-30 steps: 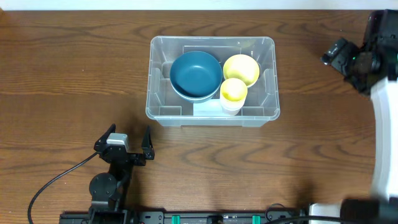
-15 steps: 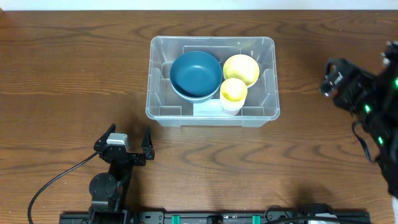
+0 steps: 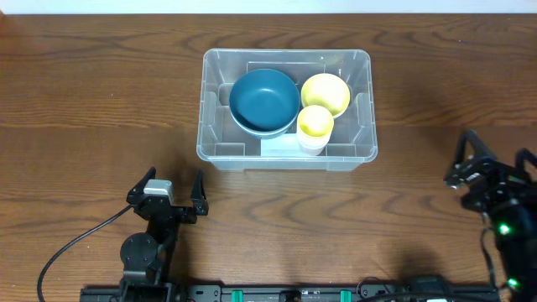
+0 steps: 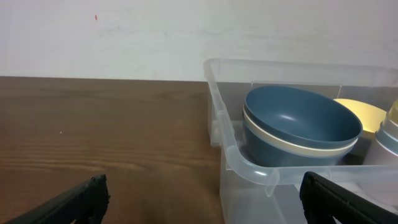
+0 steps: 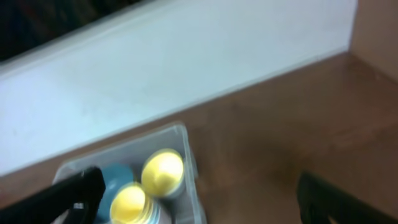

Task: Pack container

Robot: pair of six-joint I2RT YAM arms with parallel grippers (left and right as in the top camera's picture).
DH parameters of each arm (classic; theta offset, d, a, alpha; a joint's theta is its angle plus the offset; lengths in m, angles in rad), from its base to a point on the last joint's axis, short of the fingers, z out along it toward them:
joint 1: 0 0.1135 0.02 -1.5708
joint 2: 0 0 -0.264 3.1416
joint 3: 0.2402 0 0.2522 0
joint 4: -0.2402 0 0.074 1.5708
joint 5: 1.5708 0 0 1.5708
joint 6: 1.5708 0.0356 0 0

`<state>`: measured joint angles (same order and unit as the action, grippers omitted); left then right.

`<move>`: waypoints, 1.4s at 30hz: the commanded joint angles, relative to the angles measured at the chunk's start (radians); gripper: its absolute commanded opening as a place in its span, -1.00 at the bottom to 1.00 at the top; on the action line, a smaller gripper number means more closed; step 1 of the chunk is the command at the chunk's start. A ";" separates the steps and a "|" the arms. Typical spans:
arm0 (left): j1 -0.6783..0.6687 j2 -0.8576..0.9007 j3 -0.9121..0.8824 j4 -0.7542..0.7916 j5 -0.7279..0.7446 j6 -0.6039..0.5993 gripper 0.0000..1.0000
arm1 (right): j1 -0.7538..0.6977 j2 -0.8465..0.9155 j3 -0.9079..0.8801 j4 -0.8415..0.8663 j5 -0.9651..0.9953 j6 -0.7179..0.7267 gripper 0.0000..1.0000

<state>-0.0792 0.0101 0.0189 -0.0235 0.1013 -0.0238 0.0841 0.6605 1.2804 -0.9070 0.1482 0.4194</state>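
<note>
Clear plastic container (image 3: 286,54), holding a blue bowl (image 3: 264,101), yellow bowl (image 3: 325,92) and cup (image 3: 315,122), lies mid-table (image 3: 84,101), long axis left-to-right, just beyond the nearer left gripper (image 3: 172,181) and well left of the right gripper (image 3: 493,164), both spread wide and empty.

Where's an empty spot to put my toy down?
The table is bare left of the container and between it and the left pincer. Inside, the blue bowl, yellow bowl and yellow cup crowd it; its near right corner is free.
</note>
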 commanded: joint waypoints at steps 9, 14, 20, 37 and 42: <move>0.005 -0.006 -0.015 -0.038 0.015 0.016 0.96 | 0.008 -0.278 -0.619 0.689 -0.312 -0.341 0.99; 0.005 -0.006 -0.015 -0.039 0.015 0.016 0.96 | -0.016 -0.437 -0.856 0.901 -0.368 -0.398 0.98; 0.005 -0.006 -0.015 -0.039 0.015 0.016 0.96 | -0.068 -0.591 -1.042 1.020 -0.370 -0.399 0.98; 0.005 -0.006 -0.015 -0.039 0.015 0.016 0.96 | -0.078 -0.655 -1.264 1.039 -0.309 -0.399 0.98; 0.005 -0.006 -0.015 -0.039 0.015 0.016 0.96 | -0.080 -0.655 -1.275 0.964 -0.254 -0.399 0.98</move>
<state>-0.0792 0.0101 0.0196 -0.0250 0.1013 -0.0216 0.0132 0.0139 0.0128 0.0734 -0.1600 0.0391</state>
